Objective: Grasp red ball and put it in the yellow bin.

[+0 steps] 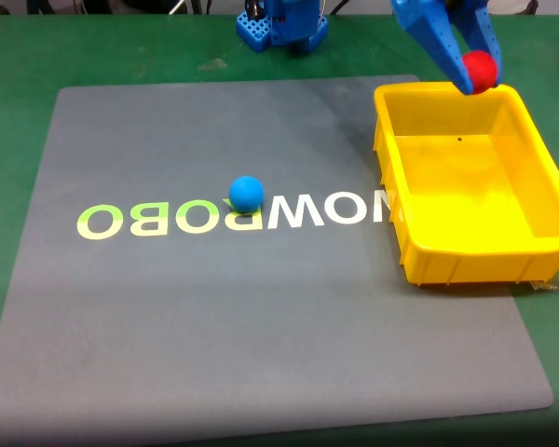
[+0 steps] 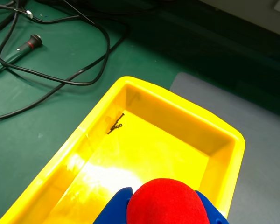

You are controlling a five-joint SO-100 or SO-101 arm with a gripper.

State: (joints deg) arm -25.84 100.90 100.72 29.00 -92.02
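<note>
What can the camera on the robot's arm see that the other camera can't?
Wrist view alone: black cables on the green table and a little dark speck on the bin floor, seen up close.

Fixed view alone: the blue ball on the grey mat, sitting on the printed letters, plus the robot's blue base.

Both: the yellow bin and the claw shut on the red ball, held above the bin's edge.

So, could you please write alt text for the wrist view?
A matte red ball held in the robot's blue hand hangs above the open yellow plastic bin. The bin sits on a green table, with black cables beside it.
</note>
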